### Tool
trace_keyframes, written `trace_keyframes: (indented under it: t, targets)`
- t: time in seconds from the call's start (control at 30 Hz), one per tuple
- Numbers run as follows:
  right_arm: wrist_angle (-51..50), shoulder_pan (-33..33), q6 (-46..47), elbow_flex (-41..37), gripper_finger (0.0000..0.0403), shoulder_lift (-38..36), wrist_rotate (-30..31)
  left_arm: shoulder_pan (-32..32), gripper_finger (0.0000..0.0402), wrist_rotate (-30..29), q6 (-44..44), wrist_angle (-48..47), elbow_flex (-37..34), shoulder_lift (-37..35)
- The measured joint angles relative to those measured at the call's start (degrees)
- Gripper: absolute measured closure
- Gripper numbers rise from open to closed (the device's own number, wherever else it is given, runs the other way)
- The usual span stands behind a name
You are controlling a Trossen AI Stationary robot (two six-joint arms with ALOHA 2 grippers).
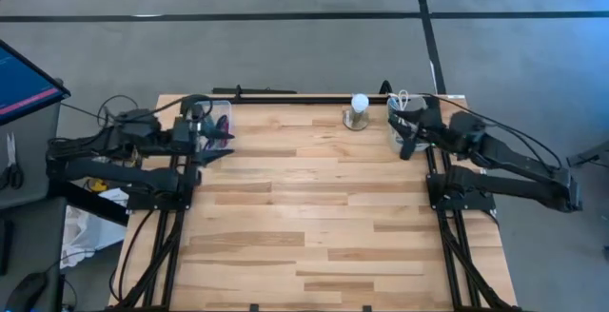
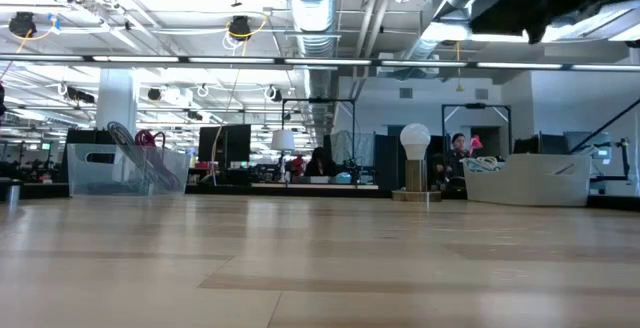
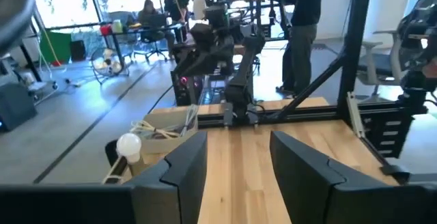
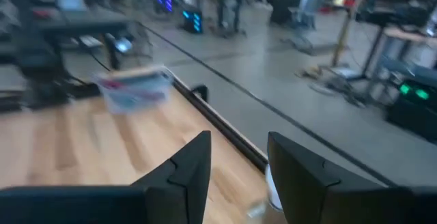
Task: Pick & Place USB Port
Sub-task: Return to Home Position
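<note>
I cannot pick out a USB part on its own. A white bin (image 1: 403, 122) (image 2: 530, 179) at the table's far right holds white cables (image 3: 160, 127). A clear plastic bin (image 1: 217, 122) (image 2: 125, 167) (image 4: 134, 89) with coloured contents stands on the table at the far left. My left gripper (image 1: 221, 139) (image 3: 239, 161) is open beside the clear bin and holds nothing. My right gripper (image 1: 407, 137) (image 4: 239, 169) is open above the white bin and also holds nothing. In the low view only the right arm (image 2: 545, 3) shows, high above the white bin.
A white light bulb on a small round stand (image 1: 358, 111) (image 2: 415, 158) (image 3: 128, 145) stands near the far edge, just left of the white bin. A black rail (image 1: 314, 97) runs along the far edge. The wooden tabletop (image 1: 314, 217) stretches between the arms. People sit and stand in the room beyond.
</note>
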Motion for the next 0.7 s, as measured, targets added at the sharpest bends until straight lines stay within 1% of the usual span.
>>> trace_keyframes:
  t: [0.1, 0.2, 0.27, 0.4, 0.47, 0.57, 0.7]
  targets:
    - [-2.2, 1.9, 1.1, 0.0, 0.0264, -4.1, -0.8, 0.0, 0.0241, 1.2, -1.9, -3.0, 0.0, -3.1]
    - [-4.6, 3.5, 2.4, 0.0, 0.0262, -7.7, -1.5, 0.0, 0.0242, 3.0, -2.7, -3.9, 0.0, -5.6]
    - [-5.4, 4.5, 3.4, 0.0, 0.0261, -9.6, -3.7, 0.0, 0.0242, 4.0, -2.8, -4.5, 0.0, -6.9]
    - [-6.3, 6.2, 5.6, 0.0, 0.0264, -13.4, -8.3, 0.0, 0.0241, 4.2, -2.8, -6.5, 0.0, -9.5]
    - [-7.2, 7.0, 6.5, 0.0, 0.0265, -15.2, -9.4, 0.0, 0.0241, 4.4, -2.8, -8.0, 0.0, -11.1]
    - [-8.4, 8.0, 7.6, 0.0, 0.0266, -18.0, -9.9, 0.0, 0.0242, 5.1, -2.8, -8.9, 0.0, -13.9]
    - [-9.8, 9.4, 8.3, 0.0, 0.0263, -21.8, -10.0, 0.0, 0.0241, 7.4, -2.8, -9.0, 0.0, -17.0]
